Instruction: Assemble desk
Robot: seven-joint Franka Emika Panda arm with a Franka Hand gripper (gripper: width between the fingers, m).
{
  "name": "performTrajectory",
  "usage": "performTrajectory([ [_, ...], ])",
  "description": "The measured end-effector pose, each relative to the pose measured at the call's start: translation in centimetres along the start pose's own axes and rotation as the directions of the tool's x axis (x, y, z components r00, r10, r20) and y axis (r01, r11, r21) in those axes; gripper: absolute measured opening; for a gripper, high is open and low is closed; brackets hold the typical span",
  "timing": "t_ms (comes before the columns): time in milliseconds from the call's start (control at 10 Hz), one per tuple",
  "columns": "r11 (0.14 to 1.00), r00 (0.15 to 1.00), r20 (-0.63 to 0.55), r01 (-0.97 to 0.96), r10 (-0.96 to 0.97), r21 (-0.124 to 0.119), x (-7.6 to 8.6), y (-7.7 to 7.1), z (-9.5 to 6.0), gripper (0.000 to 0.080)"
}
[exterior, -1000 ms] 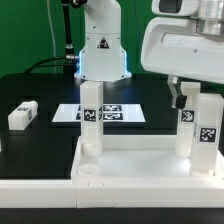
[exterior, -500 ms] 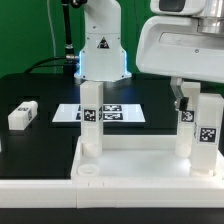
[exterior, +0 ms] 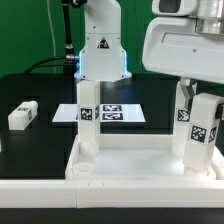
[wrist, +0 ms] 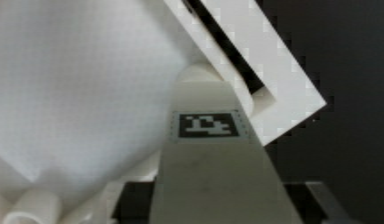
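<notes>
Gripper (exterior: 193, 100) astride tilted leg (exterior: 202, 135), frame right; clamped. Square leg upright 1st, then twist slow into desk top (exterior: 130, 160) corner, no forcing

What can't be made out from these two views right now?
The tilted white block leg's foot in the white rimmed plastic desk top: wrist view, the leg's body covers it.
Leg's black-and-white tag: blurred, wrist view; too small, exterior view.
</notes>
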State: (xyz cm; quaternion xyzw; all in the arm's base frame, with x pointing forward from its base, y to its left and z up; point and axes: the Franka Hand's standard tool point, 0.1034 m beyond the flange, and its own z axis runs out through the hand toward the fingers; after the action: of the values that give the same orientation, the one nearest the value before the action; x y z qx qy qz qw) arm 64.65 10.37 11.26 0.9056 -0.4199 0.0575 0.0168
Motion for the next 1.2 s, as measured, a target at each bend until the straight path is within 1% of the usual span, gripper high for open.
performTrajectory([
  [100,0.991,0.991,0.006,-0.137,0.137,0.001,0.18,0.04,0.05,0.0292],
  [200,0.946,0.946,0.031,-0.324,0.324,0.009,0.32,0.14,0.09,0.0292],
  [300,0.888,0.886,0.062,-0.46,0.459,0.015,0.4,0.14,0.12,0.0292],
  [400,0.818,0.815,0.095,-0.575,0.571,0.013,0.44,0.13,0.14,0.0292],
  [500,0.746,0.742,0.105,-0.666,0.662,0.001,0.43,0.12,0.17,0.0292],
  [600,0.626,0.622,0.105,-0.779,0.776,-0.015,0.22,-0.04,0.21,0.0292],
  [700,0.553,0.549,0.103,-0.833,0.83,-0.022,0.12,-0.15,0.21,0.0292],
  [800,0.524,0.519,0.104,-0.851,0.848,-0.026,0.14,-0.14,0.22,0.0292],
  [900,0.523,0.518,0.104,-0.852,0.849,-0.026,0.11,-0.16,0.21,0.0292],
  [1000,0.534,0.529,0.105,-0.845,0.842,-0.023,0.14,-0.17,0.23,0.0374],
  [1100,0.575,0.57,0.105,-0.818,0.815,-0.017,0.16,-0.17,0.22,0.051],
  [1200,0.715,0.712,0.091,-0.699,0.696,0.004,0.11,0.01,0.36,0.051],
])
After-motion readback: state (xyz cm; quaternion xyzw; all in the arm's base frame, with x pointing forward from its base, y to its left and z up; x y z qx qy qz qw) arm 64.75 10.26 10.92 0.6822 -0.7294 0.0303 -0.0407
